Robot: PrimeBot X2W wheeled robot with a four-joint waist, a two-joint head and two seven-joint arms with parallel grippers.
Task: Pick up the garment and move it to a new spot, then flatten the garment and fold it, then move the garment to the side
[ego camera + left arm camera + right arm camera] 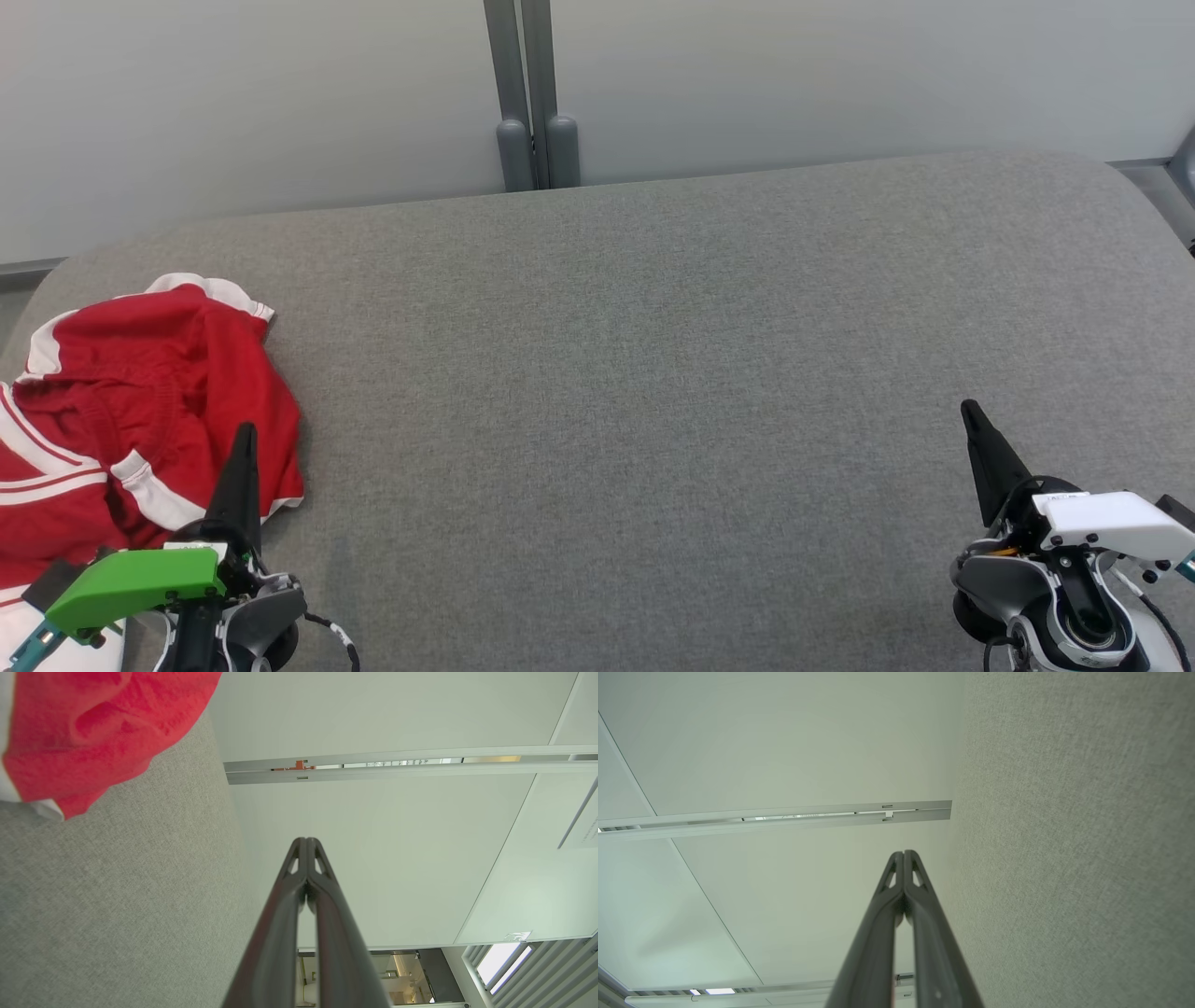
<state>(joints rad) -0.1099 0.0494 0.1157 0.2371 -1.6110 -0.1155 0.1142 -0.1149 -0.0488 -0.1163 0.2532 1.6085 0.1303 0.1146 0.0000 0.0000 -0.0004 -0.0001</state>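
even, bright, diffuse light; shadows faint. head view sharp. wrist views bend lines at edges; near fingers (306,896) soft.

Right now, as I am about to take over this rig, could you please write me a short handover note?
The left hand is shut and empty, right beside the garment but not gripping it.
The right hand is shut and empty, over bare surface at the robot's right.
The crumpled red garment with white trim lies bunched at the left end of the grey fabric-covered surface.
Done: nothing that shows; the garment is neither flat nor folded.
Left: pick it up, move it to a new spot, flatten it, fold it, then move it to the side.
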